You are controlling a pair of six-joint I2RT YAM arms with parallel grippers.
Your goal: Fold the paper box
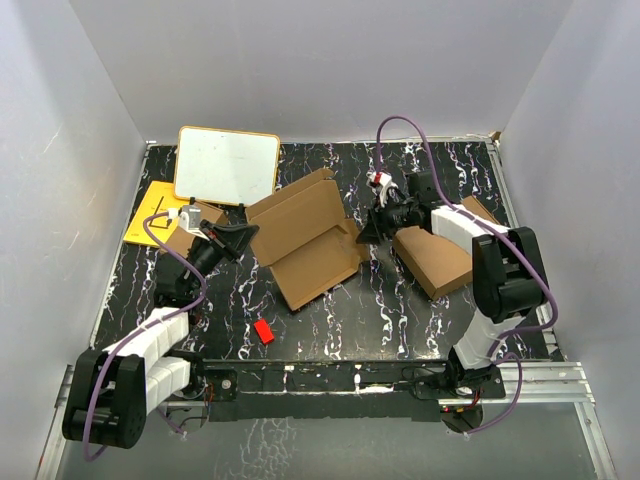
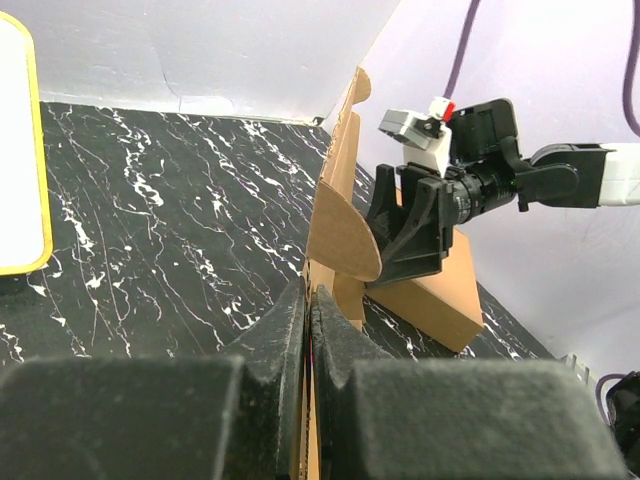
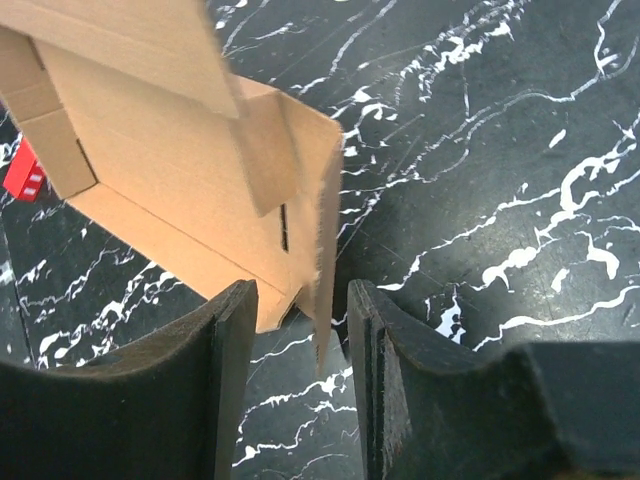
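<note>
Paper box (image 1: 308, 240) is judged partly folded, unclosed; left fingers (image 2: 275, 345) are clamped on it, right fingers (image 3: 232, 360) parted around a flap (image 3: 322, 250).

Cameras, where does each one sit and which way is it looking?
Top external: high behind the arms, looking down at the table; both arms show.
Left wrist: on the left arm, looking along the left gripper at the paper box.
Right wrist: on the right arm, looking down past the right gripper.
All share the paper box.

Bright, even lighting, soft faint shadows, right wrist view a little motion-blurred, the other two sharp.
</note>
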